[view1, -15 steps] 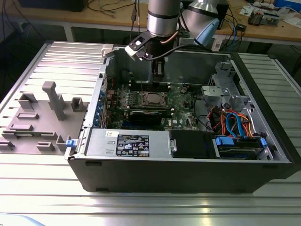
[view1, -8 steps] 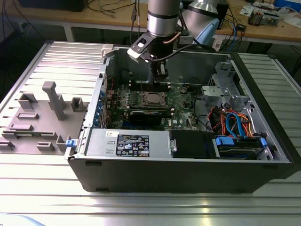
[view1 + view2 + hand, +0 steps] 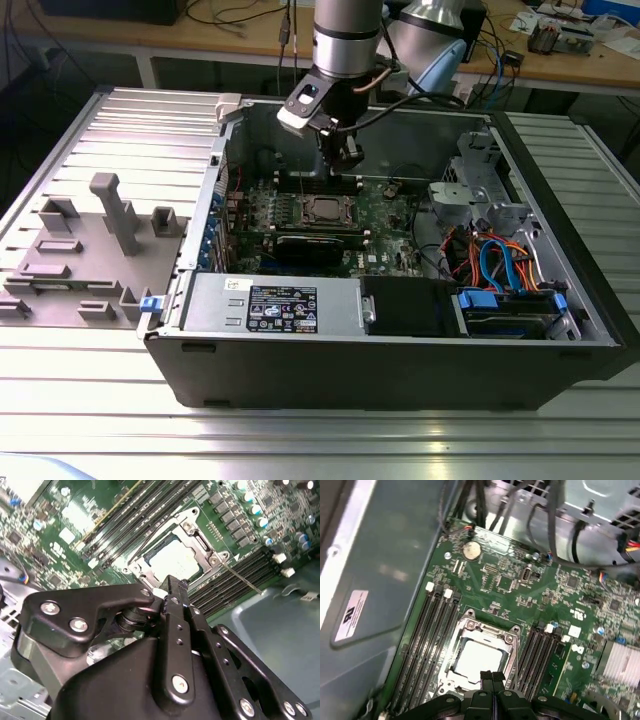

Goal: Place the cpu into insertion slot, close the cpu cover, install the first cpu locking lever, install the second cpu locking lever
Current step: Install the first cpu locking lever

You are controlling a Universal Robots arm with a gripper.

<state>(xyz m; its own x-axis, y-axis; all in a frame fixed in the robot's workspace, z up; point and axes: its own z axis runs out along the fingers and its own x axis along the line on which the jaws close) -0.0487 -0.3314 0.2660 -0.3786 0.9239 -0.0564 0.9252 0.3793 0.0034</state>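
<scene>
Gripper (image 3: 346, 165): upper centre of the exterior view, hanging just above slot (image 3: 304, 209); fingers pressed together on nothing, probably to serve as a narrow pushing tip. Cpu (image 3: 479, 658): seated in slot, mid-frame in the exterior view. Cover (image 3: 487, 628): down around cpu. Lever (image 3: 243, 580): thin rod jutting out beside slot, seemingly unlatched

The silver-and-grey cylindrical robot arm (image 3: 347, 35) is held upright, directly above the black metal gripper (image 3: 346, 152), which is pointed straight down from the wrist. In both wrist views its two slim black fingers (image 3: 486, 676) (image 3: 175, 615) are seen pressed together, with nothing gripped between them.
</scene>
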